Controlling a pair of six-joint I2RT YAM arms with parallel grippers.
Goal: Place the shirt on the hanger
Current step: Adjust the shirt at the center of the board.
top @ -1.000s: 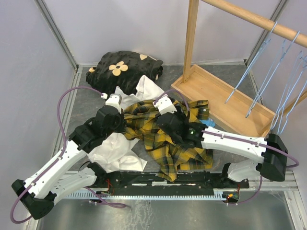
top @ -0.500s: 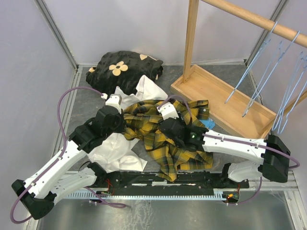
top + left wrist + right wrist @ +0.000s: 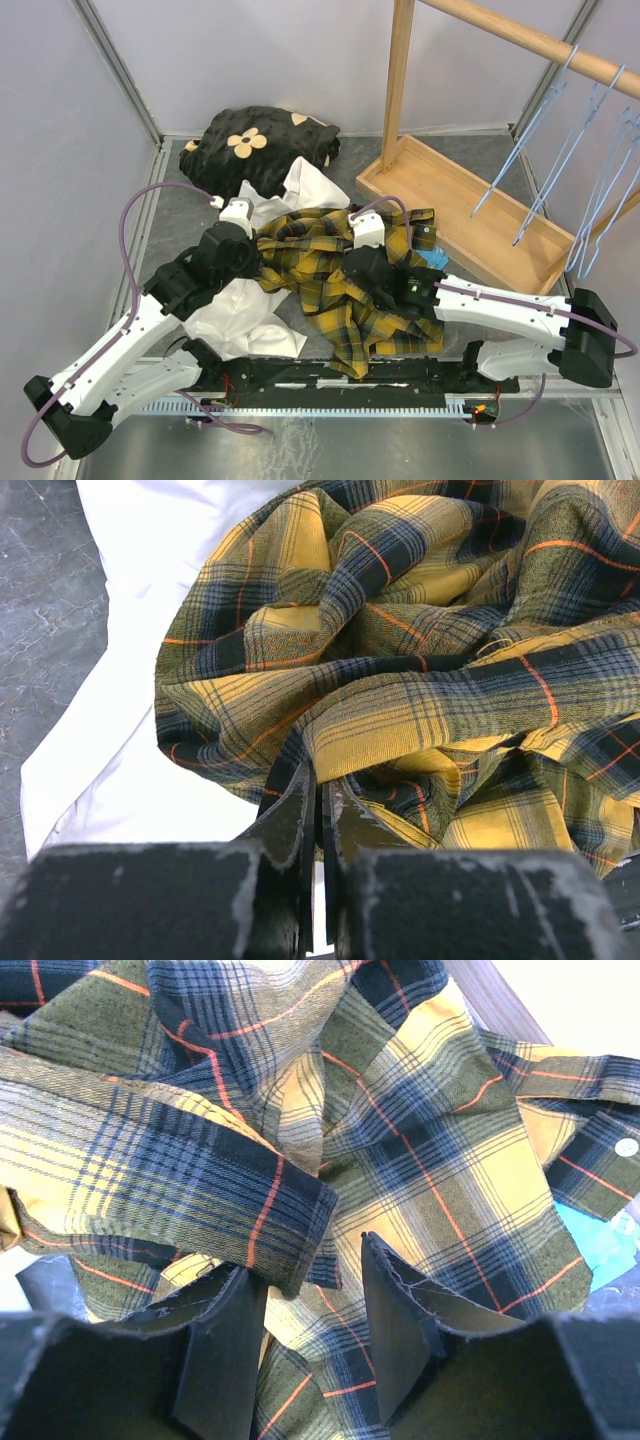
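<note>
Two arms bent over shirt (image 3: 340,290) | left gripper (image 3: 320,792) pinching it | right gripper (image 3: 305,1260) spread

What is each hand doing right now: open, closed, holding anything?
Left hand: closed, pinching a fold of the shirt.
Right hand: open, fingers either side of a shirt fold, gripping nothing.

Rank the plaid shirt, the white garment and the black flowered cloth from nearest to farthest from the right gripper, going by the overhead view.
Measured from the right gripper:
1. Plaid shirt: directly beneath it, with a fold inside its open jaws.
2. White garment: just to its left, partly under the shirt.
3. Black flowered cloth: farthest, in the back-left corner.
</note>
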